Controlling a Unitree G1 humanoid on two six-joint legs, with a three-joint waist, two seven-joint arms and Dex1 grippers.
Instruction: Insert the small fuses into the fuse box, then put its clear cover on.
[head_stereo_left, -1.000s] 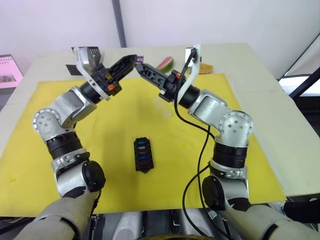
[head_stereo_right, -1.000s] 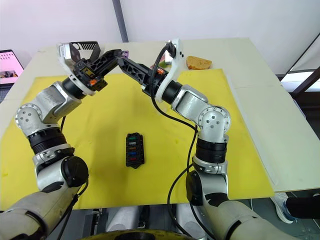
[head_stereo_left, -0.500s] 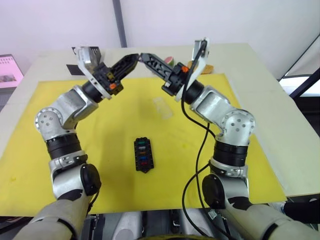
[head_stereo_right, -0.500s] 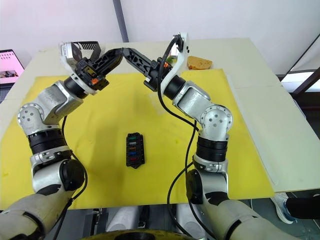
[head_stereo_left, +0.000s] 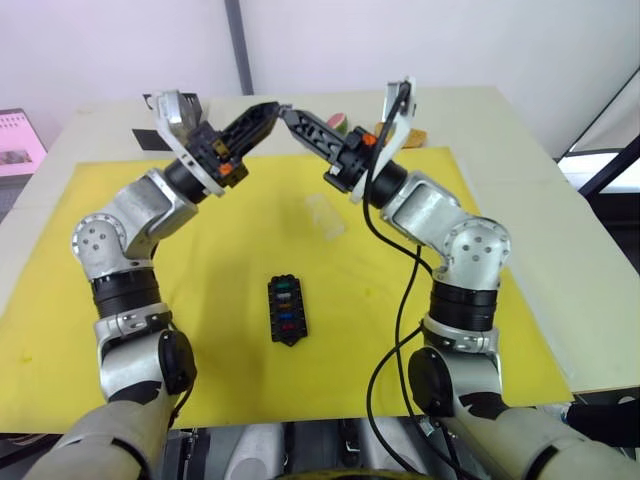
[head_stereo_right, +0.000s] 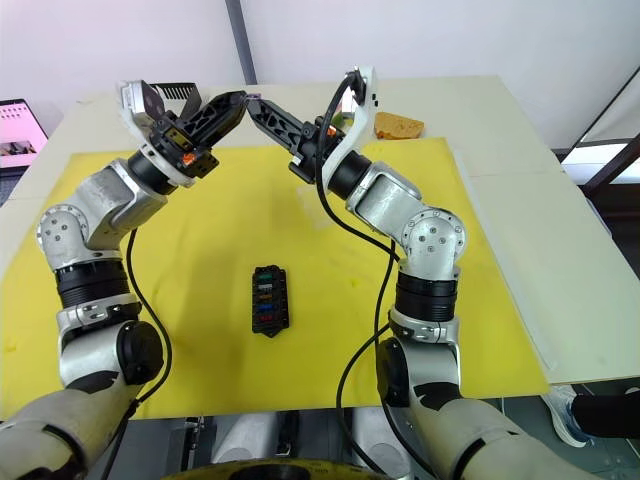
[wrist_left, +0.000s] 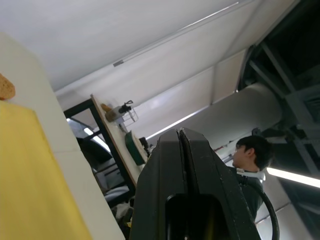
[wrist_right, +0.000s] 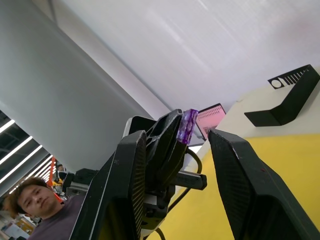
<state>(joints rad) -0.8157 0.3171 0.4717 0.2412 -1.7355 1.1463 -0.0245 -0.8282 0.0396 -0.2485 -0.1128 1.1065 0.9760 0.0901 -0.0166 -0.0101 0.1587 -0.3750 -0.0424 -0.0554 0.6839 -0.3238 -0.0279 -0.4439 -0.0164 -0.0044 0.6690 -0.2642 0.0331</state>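
Overhead: both arms meet high above the yellow mat, seemingly a hand-over.
Left gripper: fingers pinched tight on the purple fuse.
Right gripper: fingers spread either side, gripping nothing.
Fuse box: five fuses already in, presumably one slot waiting.
Clear cover: flat on the mat, apart, for afterwards.

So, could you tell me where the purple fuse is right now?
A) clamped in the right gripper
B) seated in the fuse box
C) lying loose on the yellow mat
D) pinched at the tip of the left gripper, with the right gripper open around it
D: the right wrist view shows the purple fuse at the tip of the shut left gripper, between the right gripper's open fingers, well above the fuse box.
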